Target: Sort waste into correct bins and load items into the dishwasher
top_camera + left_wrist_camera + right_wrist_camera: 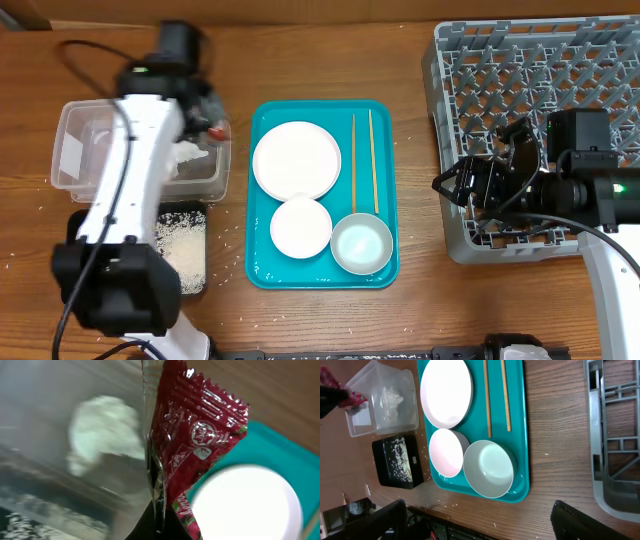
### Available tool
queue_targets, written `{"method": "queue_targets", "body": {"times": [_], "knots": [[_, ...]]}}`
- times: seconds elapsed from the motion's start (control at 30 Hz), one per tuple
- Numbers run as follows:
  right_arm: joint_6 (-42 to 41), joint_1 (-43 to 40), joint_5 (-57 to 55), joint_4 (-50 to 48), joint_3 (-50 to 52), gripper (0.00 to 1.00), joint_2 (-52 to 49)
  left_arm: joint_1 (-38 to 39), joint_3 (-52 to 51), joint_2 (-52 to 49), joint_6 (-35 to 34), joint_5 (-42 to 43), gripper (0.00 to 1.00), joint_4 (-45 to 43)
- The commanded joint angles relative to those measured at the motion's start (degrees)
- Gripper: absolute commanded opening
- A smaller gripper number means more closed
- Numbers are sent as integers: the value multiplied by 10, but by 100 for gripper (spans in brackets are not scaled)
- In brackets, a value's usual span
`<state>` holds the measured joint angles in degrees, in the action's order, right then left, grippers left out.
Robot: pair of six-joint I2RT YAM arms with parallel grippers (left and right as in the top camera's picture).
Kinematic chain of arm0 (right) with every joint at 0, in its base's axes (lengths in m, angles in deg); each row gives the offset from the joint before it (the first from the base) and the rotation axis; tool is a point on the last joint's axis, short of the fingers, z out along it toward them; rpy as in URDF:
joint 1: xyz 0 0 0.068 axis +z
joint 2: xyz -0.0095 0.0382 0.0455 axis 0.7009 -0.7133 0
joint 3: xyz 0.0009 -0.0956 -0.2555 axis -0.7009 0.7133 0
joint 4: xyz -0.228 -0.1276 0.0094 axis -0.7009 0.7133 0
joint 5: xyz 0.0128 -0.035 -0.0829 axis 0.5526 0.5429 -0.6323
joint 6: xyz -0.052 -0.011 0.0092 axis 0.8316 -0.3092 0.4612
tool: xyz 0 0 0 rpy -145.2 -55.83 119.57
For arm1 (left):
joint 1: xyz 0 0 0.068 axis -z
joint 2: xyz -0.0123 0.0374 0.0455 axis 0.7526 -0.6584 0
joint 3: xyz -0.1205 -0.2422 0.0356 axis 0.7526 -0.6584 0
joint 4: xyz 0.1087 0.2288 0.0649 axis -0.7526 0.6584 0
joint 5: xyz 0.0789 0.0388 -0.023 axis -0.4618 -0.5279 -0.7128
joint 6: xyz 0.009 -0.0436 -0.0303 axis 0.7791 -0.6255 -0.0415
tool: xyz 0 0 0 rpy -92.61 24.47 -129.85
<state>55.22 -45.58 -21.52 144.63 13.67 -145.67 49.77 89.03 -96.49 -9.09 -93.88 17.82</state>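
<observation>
Showing the left gripper (206, 118) pinching a crinkled red wrapper (195, 435), its white oval logo unreadable, at the clear tub (62, 150) rim, and the right gripper (462, 186) spread wide at the grey dish rack (560, 70) edge.

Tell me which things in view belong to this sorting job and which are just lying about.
Job: red wrapper, napkin, rice, clear tub, black tray, plate, small bowl, larger bowl, chopsticks, dish rack.

Lying about: teal tray under the tableware, wooden table.
</observation>
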Motion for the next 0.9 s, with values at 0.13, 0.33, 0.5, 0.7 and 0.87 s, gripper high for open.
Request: {"method": "queue_targets", "body": {"times": [0.13, 0.33, 0.5, 0.7, 0.87], "knots": [[1, 2, -3, -7, -15, 94, 8, -47, -3, -47, 49, 30, 73, 14], [1, 2, -54, -20, -15, 98, 8, -24, -2, 16, 108, 90, 62, 53], [1, 2, -56, -37, -15, 100, 7, 36, -2, 150, 150, 92, 67, 93], [1, 2, -55, -81, -15, 100, 7, 155, -2, 272, 179, 82, 100, 139], [1, 2, -56, -104, -15, 100, 7, 176, -3, 292, 177, 100, 100, 160]]}}
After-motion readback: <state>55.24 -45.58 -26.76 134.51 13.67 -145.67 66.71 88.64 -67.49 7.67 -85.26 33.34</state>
